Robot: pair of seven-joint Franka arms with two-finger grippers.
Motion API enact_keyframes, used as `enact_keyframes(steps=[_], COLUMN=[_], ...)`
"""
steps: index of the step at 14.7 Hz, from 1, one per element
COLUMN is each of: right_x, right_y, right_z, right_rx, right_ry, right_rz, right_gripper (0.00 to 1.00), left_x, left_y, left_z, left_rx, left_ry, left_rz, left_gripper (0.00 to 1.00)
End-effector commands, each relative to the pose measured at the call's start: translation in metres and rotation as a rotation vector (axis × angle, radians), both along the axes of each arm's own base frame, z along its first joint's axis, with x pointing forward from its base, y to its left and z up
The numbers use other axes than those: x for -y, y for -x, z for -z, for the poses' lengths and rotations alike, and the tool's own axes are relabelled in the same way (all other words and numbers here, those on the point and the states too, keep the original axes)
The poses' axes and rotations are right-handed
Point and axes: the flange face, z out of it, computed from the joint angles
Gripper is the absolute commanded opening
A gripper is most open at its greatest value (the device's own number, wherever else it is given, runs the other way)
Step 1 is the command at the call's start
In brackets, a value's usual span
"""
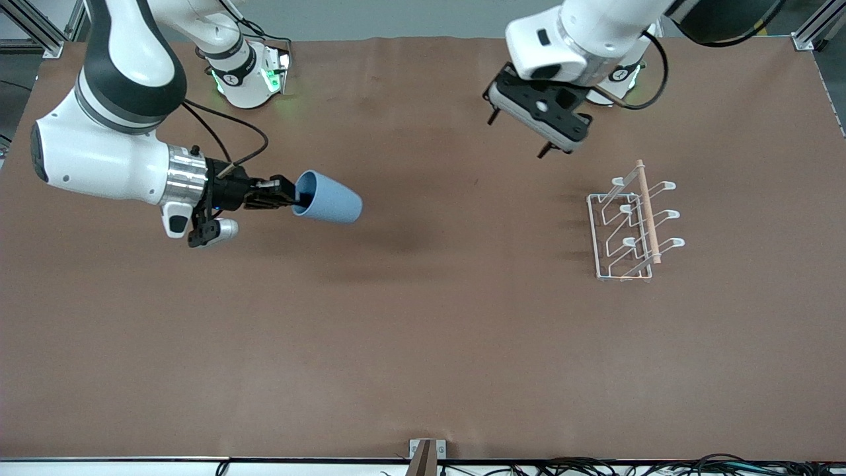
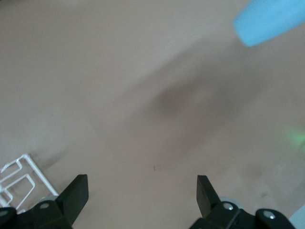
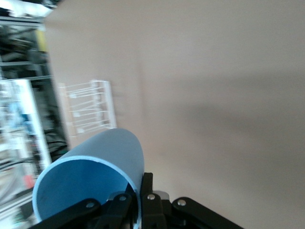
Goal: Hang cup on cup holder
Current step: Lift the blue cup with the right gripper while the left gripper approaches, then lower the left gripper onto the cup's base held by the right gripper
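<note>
1. The cup (image 1: 328, 198) is up in the air, lying on its side, well apart from the cup holder (image 1: 631, 225) and toward the right arm's end of the surface (image 1: 423, 344).
2. The right claw (image 1: 291, 194) is clamped on the cup's rim, one finger inside the mouth and one outside, as the right wrist view shows (image 3: 136, 200).
3. The cup looks light, stiff and thin-walled; its smooth plastic is likely slippery, so a pinch at the rim may let it swing or slide if moved briskly.
4. That rim hold leaves the mouth mostly free, which suits dropping the cup upside-down over one looped prong of the cup holder.
5. The cup holder stands on the surface, its wooden rod (image 1: 648, 210) along the top; being thin wire, it probably shifts if nudged.
6. The left claw (image 1: 527, 131) waits with its fingers (image 2: 76, 193) apart, over the surface near the cup holder and holding nothing.
</note>
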Motion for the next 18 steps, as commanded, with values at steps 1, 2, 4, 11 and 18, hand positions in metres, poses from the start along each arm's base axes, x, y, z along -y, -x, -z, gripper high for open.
enact_keyframes(steps=[1, 2, 4, 11, 18], right_x=[-0.027, -0.041, -0.059, -0.091, -0.094], right_y=[0.007, 0.011, 0.015, 0.023, 0.024], right_z=[-0.012, -0.015, -0.017, -0.006, -0.006], right_rx=[-0.025, -0.035, -0.055, -0.075, -0.053], right_ry=[-0.149, -0.190, -0.251, -0.357, -0.387], right_rz=[0.039, 0.043, 0.054, 0.026, 0.011], right_gripper=[0.00, 0.00, 0.00, 0.00, 0.00], left_x=[0.016, 0.022, 0.029, 0.076, 0.090], left_y=[0.003, 0.006, 0.009, 0.020, 0.007], left_z=[-0.006, -0.008, -0.012, -0.003, 0.015], left_rx=[0.070, 0.091, 0.123, 0.221, 0.322], left_ry=[0.041, 0.053, 0.067, 0.150, 0.114], left_rz=[0.126, 0.165, 0.230, 0.414, 0.533], left_gripper=[1.00, 1.00, 1.00, 1.00, 1.00])
